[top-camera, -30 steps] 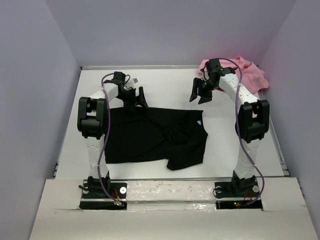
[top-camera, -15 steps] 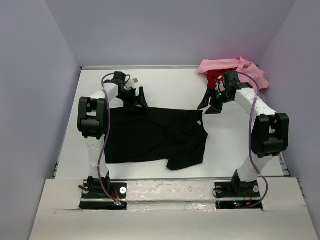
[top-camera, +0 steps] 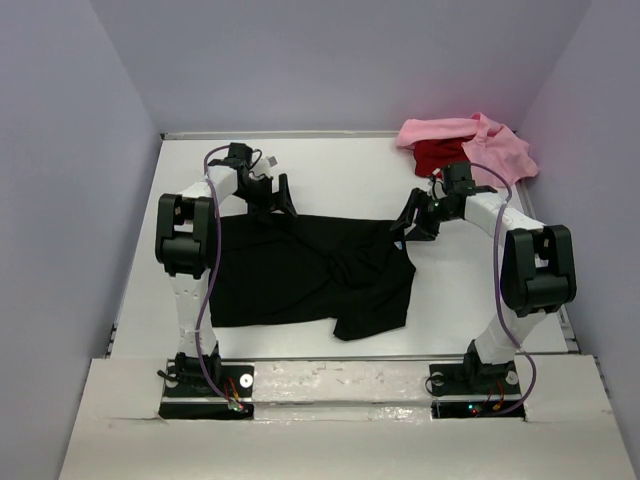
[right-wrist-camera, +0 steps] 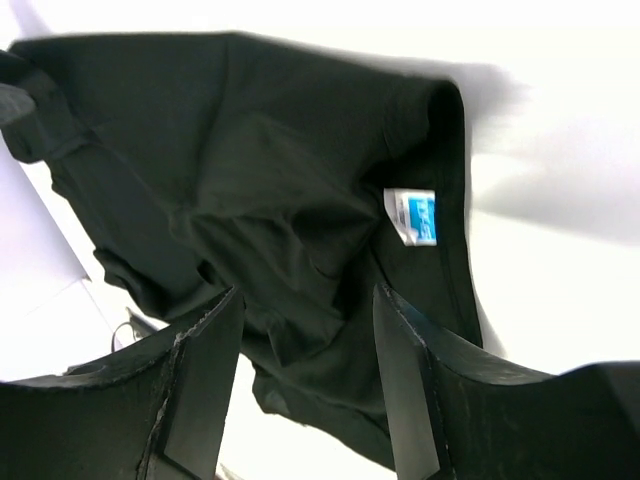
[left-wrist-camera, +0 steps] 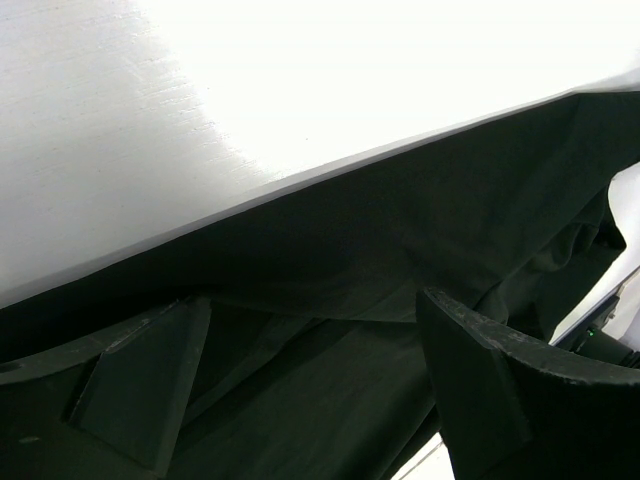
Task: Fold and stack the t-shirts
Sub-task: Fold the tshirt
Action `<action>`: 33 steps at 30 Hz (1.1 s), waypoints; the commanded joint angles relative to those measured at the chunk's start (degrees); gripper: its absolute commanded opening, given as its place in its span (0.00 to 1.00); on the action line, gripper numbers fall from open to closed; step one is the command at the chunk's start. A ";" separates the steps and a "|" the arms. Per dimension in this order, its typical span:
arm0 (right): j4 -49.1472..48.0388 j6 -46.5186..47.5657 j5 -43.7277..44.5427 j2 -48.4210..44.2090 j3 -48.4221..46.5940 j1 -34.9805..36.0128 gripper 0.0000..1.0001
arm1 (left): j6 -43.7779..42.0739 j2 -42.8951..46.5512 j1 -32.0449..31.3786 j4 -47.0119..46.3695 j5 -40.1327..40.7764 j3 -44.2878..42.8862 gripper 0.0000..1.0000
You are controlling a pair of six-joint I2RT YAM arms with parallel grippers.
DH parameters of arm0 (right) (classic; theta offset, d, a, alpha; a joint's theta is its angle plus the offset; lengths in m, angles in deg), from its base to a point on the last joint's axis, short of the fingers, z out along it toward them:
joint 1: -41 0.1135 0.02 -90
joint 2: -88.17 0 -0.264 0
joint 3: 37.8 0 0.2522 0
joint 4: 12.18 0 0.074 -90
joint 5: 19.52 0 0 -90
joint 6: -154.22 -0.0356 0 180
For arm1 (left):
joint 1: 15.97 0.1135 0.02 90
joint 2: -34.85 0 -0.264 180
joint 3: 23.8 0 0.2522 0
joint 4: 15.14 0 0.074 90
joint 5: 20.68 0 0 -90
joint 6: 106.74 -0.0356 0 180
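A black t-shirt lies crumpled on the white table, its light neck label at the right edge. My left gripper stands open low over the shirt's far edge, black cloth beneath its wide jaws. My right gripper hovers open just above the collar corner. In the right wrist view the label and the bunched shirt show beyond the empty gripper. A light pink t-shirt and a red t-shirt lie heaped at the back right.
Lilac walls close in the table at the back and on both sides. Both arm bases sit on the near ledge. The right arm's elbow stands near the table's right edge.
My right arm has swung from beside the pink and red heap forward and down to the black shirt's collar. The red shirt now shows. The left arm has not moved.
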 commanded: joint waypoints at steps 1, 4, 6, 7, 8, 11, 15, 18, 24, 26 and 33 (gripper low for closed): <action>-6.39 -0.20 1.09 -1.00 0.60 0.28 0.59 | -1.20 -0.71 -0.18 2.86 1.73 -0.65 0.99; -8.32 -0.29 0.83 0.14 0.51 0.28 0.59 | -1.20 -0.62 -0.18 2.86 1.73 -0.57 0.99; -10.69 -0.29 0.21 1.28 0.95 0.28 0.58 | -1.11 -0.62 -0.10 2.77 1.65 -0.57 0.99; -11.14 -0.20 0.39 1.81 0.95 0.28 0.58 | -1.20 -0.62 -0.18 2.77 1.65 -0.57 0.99; -11.75 -0.03 0.48 2.42 0.95 0.28 0.58 | -1.29 -0.62 -0.18 2.86 1.65 -0.57 0.99; -13.16 0.06 0.39 3.22 1.21 0.28 0.58 | -1.38 -0.62 -0.18 3.12 1.73 -0.65 0.99; -15.53 0.59 0.74 4.53 1.22 0.28 0.57 | -1.55 -0.62 -0.18 3.48 1.82 -1.01 0.99; -16.41 1.03 1.18 5.24 1.04 0.28 0.54 | -1.55 -0.53 -0.18 4.00 2.00 -1.36 0.99; -17.38 1.38 1.35 7.00 -0.19 0.28 0.44 | -1.90 -0.53 -0.18 4.44 2.26 -1.62 0.99; -18.08 1.29 1.53 7.44 -0.19 0.28 0.44 | -1.90 -0.53 -0.18 4.53 2.26 -1.62 0.99; -19.75 0.42 1.09 9.11 -0.98 0.28 0.27 | -2.08 -0.62 -0.18 4.71 2.52 -1.53 0.99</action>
